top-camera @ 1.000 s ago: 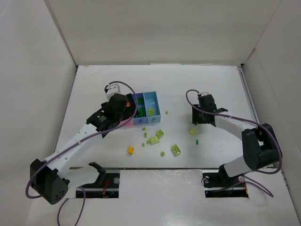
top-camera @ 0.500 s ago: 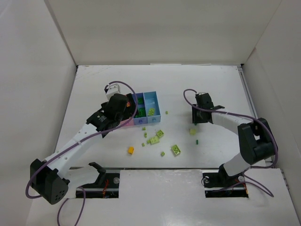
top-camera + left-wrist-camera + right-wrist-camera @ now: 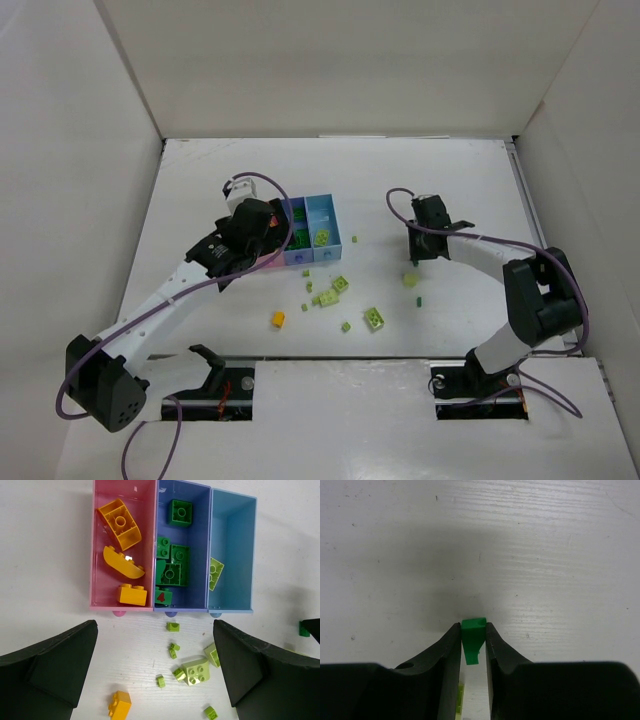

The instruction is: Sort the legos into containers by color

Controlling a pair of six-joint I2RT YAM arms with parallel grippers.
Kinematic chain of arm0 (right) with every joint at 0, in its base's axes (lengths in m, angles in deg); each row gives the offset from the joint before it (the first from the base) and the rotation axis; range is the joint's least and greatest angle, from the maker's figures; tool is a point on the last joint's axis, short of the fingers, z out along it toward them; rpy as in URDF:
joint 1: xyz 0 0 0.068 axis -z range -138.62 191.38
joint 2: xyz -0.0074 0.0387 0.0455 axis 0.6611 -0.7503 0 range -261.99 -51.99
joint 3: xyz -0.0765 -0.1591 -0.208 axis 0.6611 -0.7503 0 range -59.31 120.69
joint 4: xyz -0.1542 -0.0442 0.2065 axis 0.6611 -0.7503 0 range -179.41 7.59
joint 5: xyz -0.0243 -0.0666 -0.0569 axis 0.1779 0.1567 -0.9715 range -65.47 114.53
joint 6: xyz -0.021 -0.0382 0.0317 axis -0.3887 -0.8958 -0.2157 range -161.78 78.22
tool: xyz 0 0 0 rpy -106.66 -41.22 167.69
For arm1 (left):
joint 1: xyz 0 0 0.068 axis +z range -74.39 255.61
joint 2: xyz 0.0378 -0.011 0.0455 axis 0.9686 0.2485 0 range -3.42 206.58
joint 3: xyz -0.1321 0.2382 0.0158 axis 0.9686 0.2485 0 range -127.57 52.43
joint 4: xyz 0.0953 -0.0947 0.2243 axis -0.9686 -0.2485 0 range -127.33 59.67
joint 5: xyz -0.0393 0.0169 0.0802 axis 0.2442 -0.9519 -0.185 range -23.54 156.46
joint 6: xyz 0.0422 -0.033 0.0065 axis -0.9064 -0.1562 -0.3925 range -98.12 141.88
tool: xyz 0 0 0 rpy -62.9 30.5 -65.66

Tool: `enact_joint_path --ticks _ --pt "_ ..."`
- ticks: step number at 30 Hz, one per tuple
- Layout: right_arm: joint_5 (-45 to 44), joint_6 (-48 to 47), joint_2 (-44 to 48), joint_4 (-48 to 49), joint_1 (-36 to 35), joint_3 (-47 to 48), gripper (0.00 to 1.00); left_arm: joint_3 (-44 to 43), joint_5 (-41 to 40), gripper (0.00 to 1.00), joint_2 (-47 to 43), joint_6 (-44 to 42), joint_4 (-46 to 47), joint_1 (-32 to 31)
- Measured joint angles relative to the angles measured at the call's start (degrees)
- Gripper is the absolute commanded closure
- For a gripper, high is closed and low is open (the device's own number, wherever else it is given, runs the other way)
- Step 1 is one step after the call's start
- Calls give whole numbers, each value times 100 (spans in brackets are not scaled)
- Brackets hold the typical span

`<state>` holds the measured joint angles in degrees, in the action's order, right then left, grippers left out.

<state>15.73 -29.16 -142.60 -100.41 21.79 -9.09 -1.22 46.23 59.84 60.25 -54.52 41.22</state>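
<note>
Pinches dark green brick [image 3: 472, 632] in narrowed right tool [image 3: 473, 645], on the counter [image 3: 545, 555]. Must carry leftward, well across, to periwinkle bin [image 3: 197, 535] by wide-open, empty left tool [image 3: 155, 647].

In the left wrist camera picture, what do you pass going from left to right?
Pink plastic bin → periwinkle blue plastic bin → light blue plastic bin → small dark green lego brick at the right edge.
</note>
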Motion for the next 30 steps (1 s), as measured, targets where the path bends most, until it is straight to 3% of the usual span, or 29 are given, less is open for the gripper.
enact_joint_path --ticks 9,15,21,27,30 --pt "22 -367 144 -256 -529 535 89 -2 -63 0 -66 0 -7 35" --pt "192 -647 37 -201 -1661 1939 89 -2 -142 0 -264 9 -39 37" --pt "560 -833 -1023 22 -2559 3442 89 -2 -208 0 -444 92 -146 37" --pt "778 -883 -2205 -4 -2964 4505 72 -2 -214 0 -590 210 -282 37" --pt "807 -872 -2498 -66 -2975 4739 56 7 -214 0 -649 258 -365 37"
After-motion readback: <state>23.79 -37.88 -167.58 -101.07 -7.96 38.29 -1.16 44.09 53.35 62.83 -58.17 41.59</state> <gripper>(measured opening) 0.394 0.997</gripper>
